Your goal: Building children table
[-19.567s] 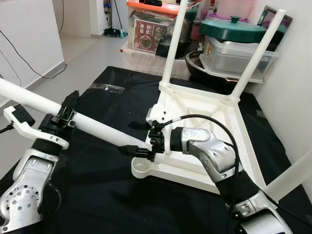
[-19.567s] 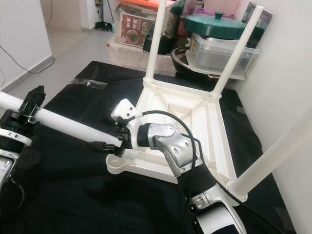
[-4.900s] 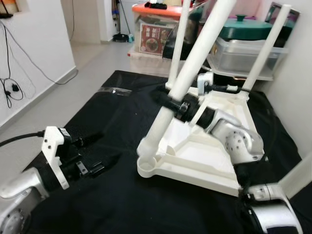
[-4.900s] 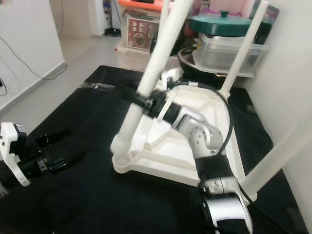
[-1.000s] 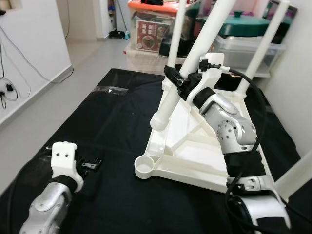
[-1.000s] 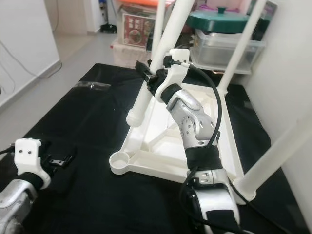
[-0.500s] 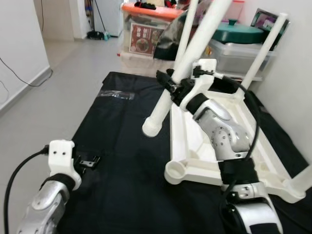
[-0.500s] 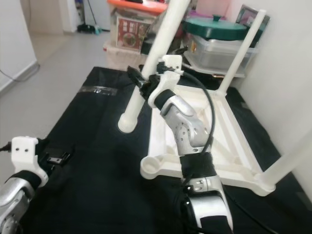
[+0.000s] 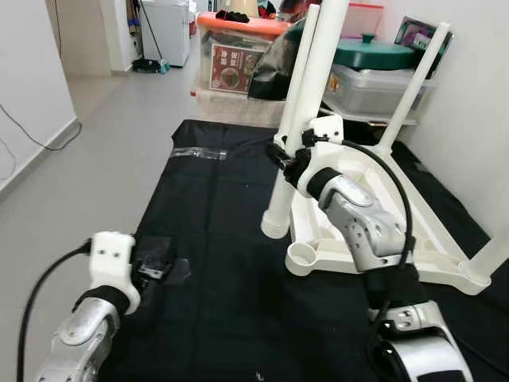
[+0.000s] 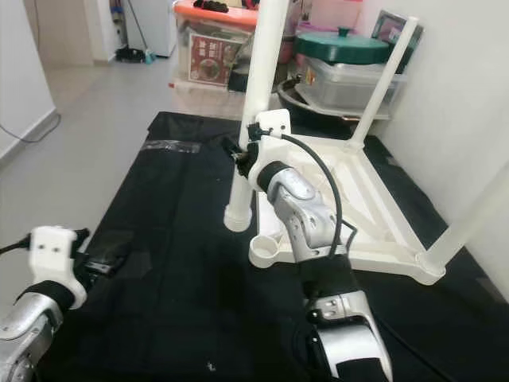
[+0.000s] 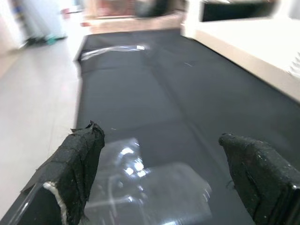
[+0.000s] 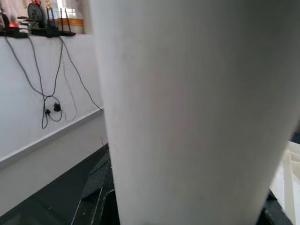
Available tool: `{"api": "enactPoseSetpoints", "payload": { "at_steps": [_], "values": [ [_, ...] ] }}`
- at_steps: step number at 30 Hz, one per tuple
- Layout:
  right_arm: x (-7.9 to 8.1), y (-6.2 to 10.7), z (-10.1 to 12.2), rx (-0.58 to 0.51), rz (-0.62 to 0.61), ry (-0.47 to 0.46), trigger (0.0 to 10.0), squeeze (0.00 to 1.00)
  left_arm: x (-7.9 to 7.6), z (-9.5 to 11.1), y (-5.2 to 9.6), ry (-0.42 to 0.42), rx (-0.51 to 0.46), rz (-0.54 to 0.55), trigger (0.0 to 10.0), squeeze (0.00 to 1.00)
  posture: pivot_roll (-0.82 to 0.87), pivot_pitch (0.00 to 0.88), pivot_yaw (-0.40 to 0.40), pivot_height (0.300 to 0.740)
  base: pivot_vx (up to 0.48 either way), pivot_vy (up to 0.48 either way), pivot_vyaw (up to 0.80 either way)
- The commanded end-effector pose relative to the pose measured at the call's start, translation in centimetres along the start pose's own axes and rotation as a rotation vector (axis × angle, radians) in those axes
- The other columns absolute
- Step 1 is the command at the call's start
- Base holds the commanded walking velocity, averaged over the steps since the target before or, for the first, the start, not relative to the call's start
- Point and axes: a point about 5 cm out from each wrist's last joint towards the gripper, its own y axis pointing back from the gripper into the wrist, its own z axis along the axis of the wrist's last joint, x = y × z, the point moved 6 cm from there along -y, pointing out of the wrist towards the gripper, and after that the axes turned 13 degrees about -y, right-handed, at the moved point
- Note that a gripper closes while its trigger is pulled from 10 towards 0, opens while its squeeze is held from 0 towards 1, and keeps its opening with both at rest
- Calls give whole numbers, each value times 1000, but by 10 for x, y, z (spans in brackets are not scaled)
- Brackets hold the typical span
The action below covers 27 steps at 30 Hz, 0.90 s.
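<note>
Right claw [image 9: 285, 161] grasps a white table leg [image 9: 300, 119] upright at frame centre, beside the upturned tabletop [image 9: 382, 208]; left claw [image 11: 164, 178] released, lower left.

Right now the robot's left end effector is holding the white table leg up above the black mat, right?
No, the right end effector holds the white table leg above the black mat, as the left eye view shows. The left end effector is open and holds nothing.
</note>
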Motion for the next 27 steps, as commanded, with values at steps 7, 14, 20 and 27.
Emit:
{"api": "enactPoseSetpoints", "payload": {
  "at_steps": [7,14,20,27],
  "values": [
    [-11,3,0,2,-25,2,10000,0,15,8,-15,-300,-61,-41,10000,0,141,0,-100,740,0,0,0],
    [-10,3,-5,-10,-35,0,10000,0,105,76,-48,-447,-208,144,10000,0,138,0,-77,740,0,0,0],
    [-10,3,-6,-15,-42,-16,10000,0,118,96,-56,-448,-262,196,10000,0,128,0,-71,740,0,0,0],
    [-20,2,-7,-7,-88,-43,10000,0,104,90,-59,-424,-269,163,10000,0,130,0,-76,740,0,0,0]
  ]
}}
